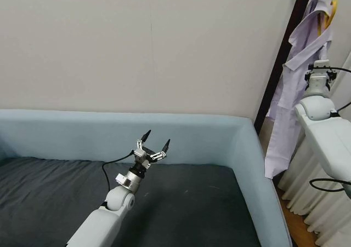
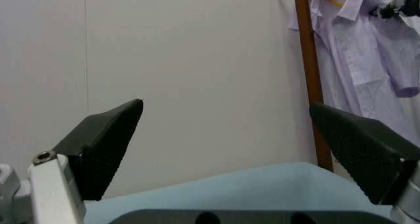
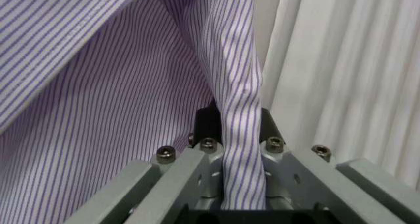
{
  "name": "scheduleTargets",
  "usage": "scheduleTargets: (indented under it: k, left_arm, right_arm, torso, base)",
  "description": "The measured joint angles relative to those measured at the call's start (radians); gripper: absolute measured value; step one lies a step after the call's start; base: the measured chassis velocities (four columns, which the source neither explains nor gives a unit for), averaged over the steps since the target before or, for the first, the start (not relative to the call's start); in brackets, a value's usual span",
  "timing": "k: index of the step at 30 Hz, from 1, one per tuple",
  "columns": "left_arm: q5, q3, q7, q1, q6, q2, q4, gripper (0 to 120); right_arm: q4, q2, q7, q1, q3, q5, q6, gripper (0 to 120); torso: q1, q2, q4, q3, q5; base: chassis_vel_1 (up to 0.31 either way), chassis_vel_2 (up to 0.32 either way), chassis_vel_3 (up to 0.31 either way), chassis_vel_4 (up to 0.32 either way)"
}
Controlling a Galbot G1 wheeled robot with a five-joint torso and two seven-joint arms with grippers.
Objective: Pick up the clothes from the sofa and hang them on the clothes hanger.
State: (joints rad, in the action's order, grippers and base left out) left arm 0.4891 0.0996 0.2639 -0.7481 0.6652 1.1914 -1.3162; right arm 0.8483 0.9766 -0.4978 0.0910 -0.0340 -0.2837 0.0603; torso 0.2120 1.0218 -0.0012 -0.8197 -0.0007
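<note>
A lilac striped shirt (image 1: 299, 44) on a yellow hanger (image 1: 330, 12) is held up by my right gripper by the dark wooden rack (image 1: 279, 61) to the right of the sofa. My right gripper (image 1: 321, 66) is raised against the shirt's front. In the right wrist view a fold of the shirt (image 3: 98, 86) runs between the fingers, and the right gripper (image 3: 239, 117) is shut on it. My left gripper (image 1: 156, 139) hovers open over the sofa's dark seat (image 1: 181, 203), holding nothing. In the left wrist view the left gripper (image 2: 225, 104) points at the wall, with the shirt (image 2: 357, 62) off to one side.
The sofa's light-blue backrest (image 1: 164, 129) and right armrest (image 1: 263, 181) border the seat. A white pleated curtain (image 1: 318, 197) hangs behind the rack, close to my right arm. A plain wall stands behind the sofa.
</note>
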Motion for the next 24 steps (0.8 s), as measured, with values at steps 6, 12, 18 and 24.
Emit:
scheduleTargets:
  k: [6, 12, 18, 24]
  left_arm:
    - [0.001, 0.006, -0.006, -0.005, 0.002, -0.007, -0.001, 100]
    - [0.001, 0.011, -0.013, -0.019, 0.002, -0.006, -0.021, 100]
    - [0.000, 0.021, -0.016, -0.041, 0.004, -0.015, -0.042, 100]
    - [0.000, 0.025, -0.021, -0.053, 0.005, -0.026, -0.064, 100]
  right_arm:
    - [-0.118, 0.045, 0.000, 0.100, 0.049, -0.001, -0.033, 1]
    - [-0.169, 0.072, -0.007, 0.158, 0.077, -0.050, 0.005, 1]
    - [-0.184, 0.066, -0.019, 0.211, 0.131, -0.150, 0.071, 1]
    - [-0.141, 0.028, -0.034, 0.247, 0.223, -0.274, 0.187, 1]
  torso:
    - [0.000, 0.000, -0.0001, 0.000, 0.0001]
    - [0.000, 0.000, 0.0000, 0.000, 0.0000]
    - [0.000, 0.000, 0.0000, 0.000, 0.0000]
    - [0.000, 0.000, -0.0001, 0.000, 0.0002]
  base:
    - [0.000, 0.000, 0.000, 0.000]
    - [0.000, 0.000, 0.000, 0.000]
    - [0.000, 0.000, 0.000, 0.000]
    - [0.000, 0.000, 0.000, 0.000]
